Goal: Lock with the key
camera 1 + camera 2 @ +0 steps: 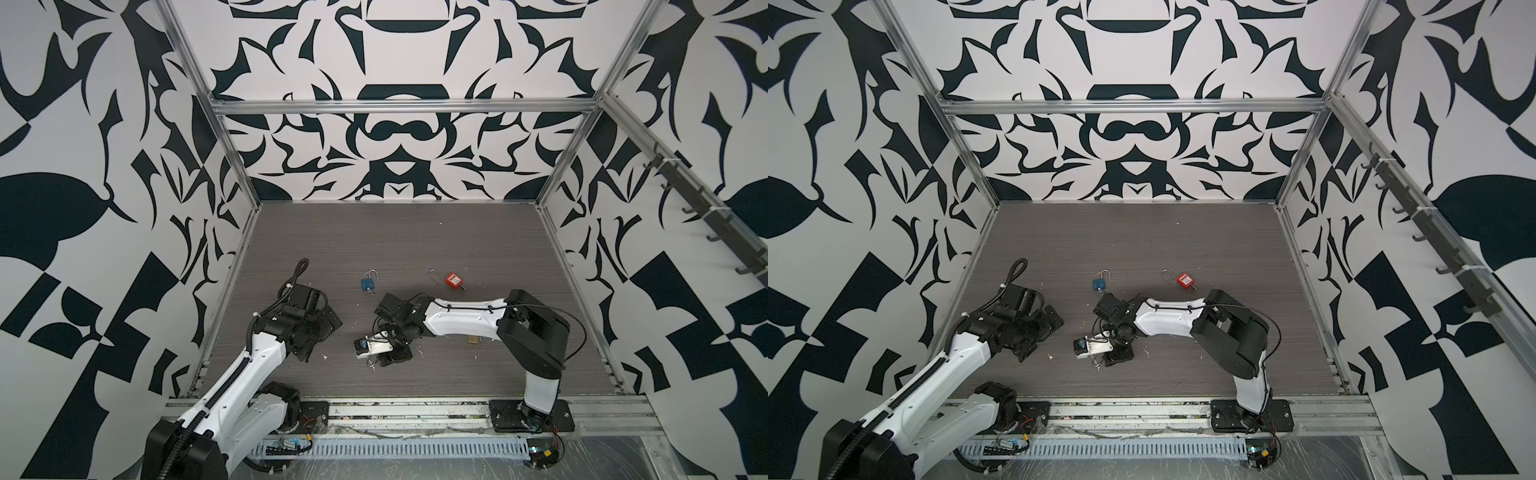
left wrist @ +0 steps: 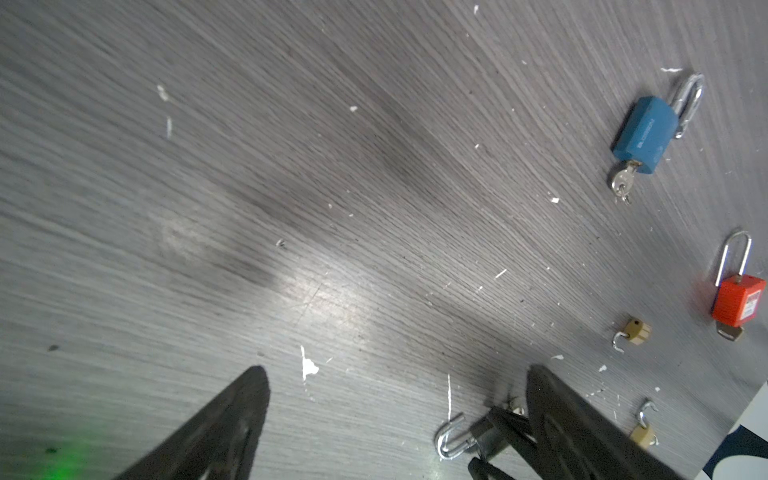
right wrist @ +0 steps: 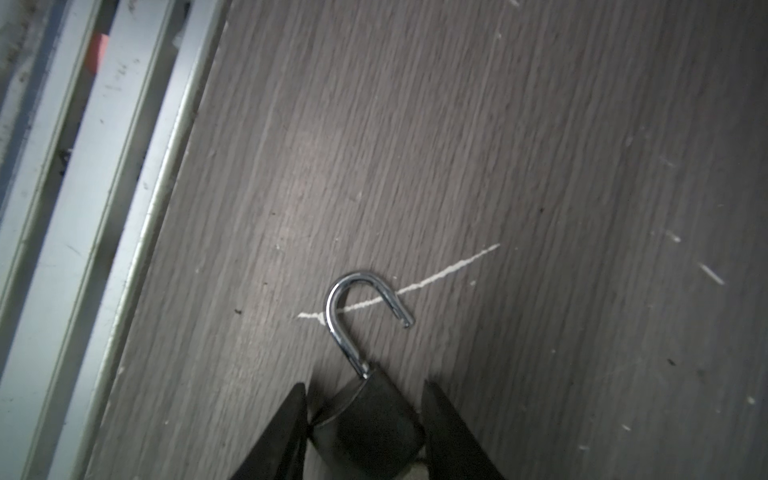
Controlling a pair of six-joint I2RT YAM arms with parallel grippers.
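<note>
On the left, the left gripper (image 2: 397, 370) hung over bare table (image 2: 291, 166) with its jaws wide apart, holding nothing. Right of it, toward the front middle, the lock (image 3: 374, 419) was down at the table. Its shackle (image 3: 359, 275) was swung open and pointed away from the right gripper (image 3: 363, 386). That gripper's fingers (image 3: 286, 432) flanked the dark body, one on each side and very close, but we could not tell whether they were clamped. We judged the lock rigid, dense and smooth, likely to slip or pivot. The flat sides of the body seemed the best hold. Its key was hidden from us.
</note>
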